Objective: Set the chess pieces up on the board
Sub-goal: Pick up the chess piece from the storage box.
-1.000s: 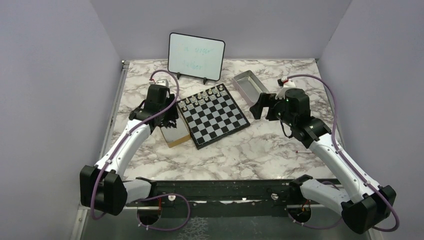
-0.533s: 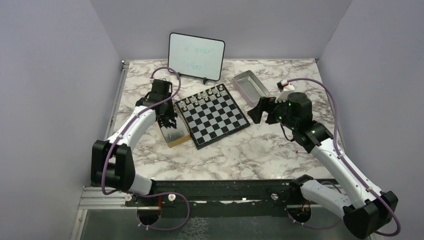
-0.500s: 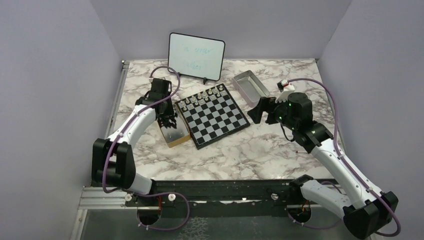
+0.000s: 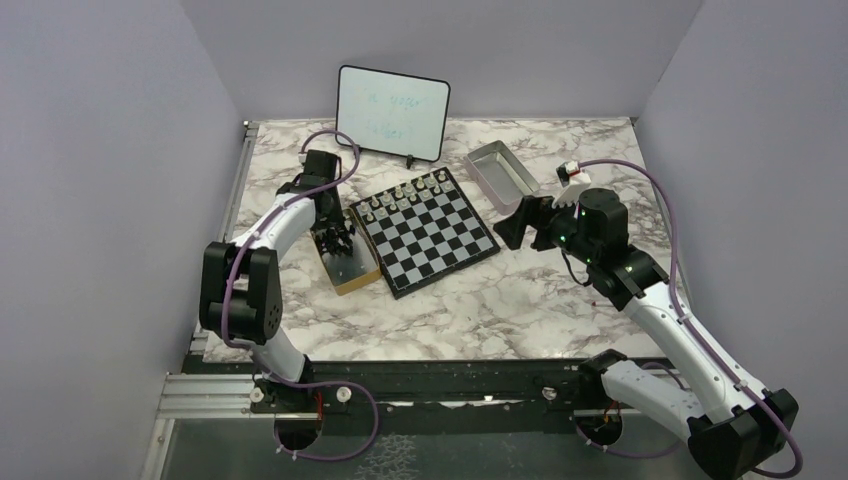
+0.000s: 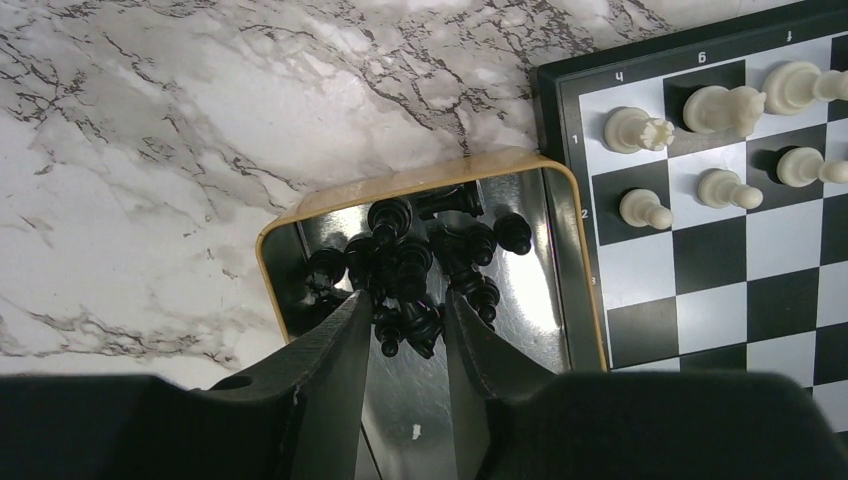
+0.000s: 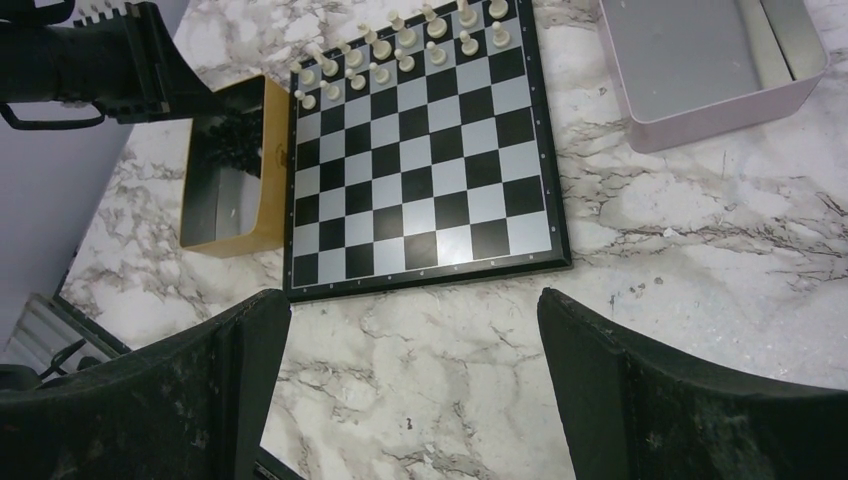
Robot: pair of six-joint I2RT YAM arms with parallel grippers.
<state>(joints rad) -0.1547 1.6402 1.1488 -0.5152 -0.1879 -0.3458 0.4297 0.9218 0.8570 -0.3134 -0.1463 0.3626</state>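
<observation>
Left gripper [image 5: 405, 330] sits inside tan box [image 5: 400, 185], fingers parted astride heaped black chess pieces [image 5: 410, 255]; none visibly clamped. Right gripper [image 6: 410, 335] spread wide, hovering over marble table [image 6: 700, 300] beside board [image 6: 420, 160].

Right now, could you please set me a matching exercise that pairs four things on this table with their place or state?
Column one:
1. black chess pieces
2. pale chess pieces
3. metal tray
4. right gripper

Column two:
a. standing on two rows at the far edge of the board
b. open, hovering to the right of the board
c. heaped inside the tan box
d. lying apart from the board, toward the far right

Pairs: 1-c, 2-a, 3-d, 4-b
</observation>
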